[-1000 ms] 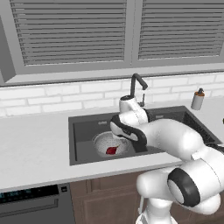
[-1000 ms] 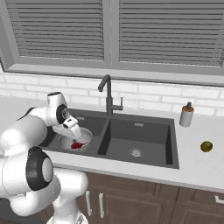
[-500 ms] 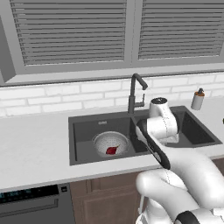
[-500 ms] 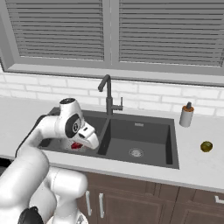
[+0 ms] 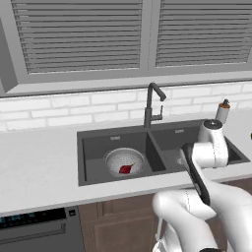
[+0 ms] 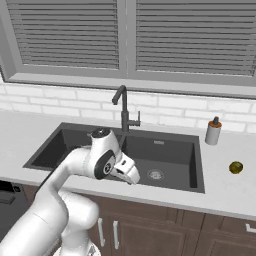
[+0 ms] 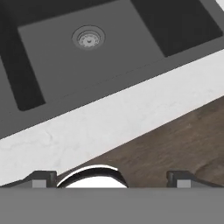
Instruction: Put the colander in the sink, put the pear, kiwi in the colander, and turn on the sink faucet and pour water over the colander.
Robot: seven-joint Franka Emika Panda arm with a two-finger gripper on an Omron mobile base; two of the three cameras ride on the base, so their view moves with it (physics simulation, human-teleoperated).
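The silvery colander (image 5: pixel 124 160) sits in the left basin of the dark sink (image 5: pixel 98 131), and the dark red pear (image 5: pixel 126 169) lies inside it. On the counter right of the sink (image 6: pixel 165 134) rests the olive-yellow kiwi (image 6: pixel 236 167). The tall dark faucet (image 5: pixel 150 104) (image 6: pixel 122 109) stands behind the divider, with no water running. My gripper (image 6: pixel 131 176) hangs over the front edge of the right basin, well left of the kiwi. In the hand view the gripper (image 7: pixel 111 178) is open and holds nothing, looking down past the counter edge at the basin drain (image 7: pixel 89 38).
A small soap bottle (image 6: pixel 213 131) (image 5: pixel 223 112) stands at the sink's back right corner. White counter (image 7: pixel 109 127) runs along the sink front, with wooden cabinet fronts (image 7: pixel 183 135) below. A window with blinds (image 6: pixel 125 40) sits above a white tiled wall.
The arm has swung from above the colander in the left basin rightward to the right basin's front edge. The pear stays in the colander. The jaws remain open.
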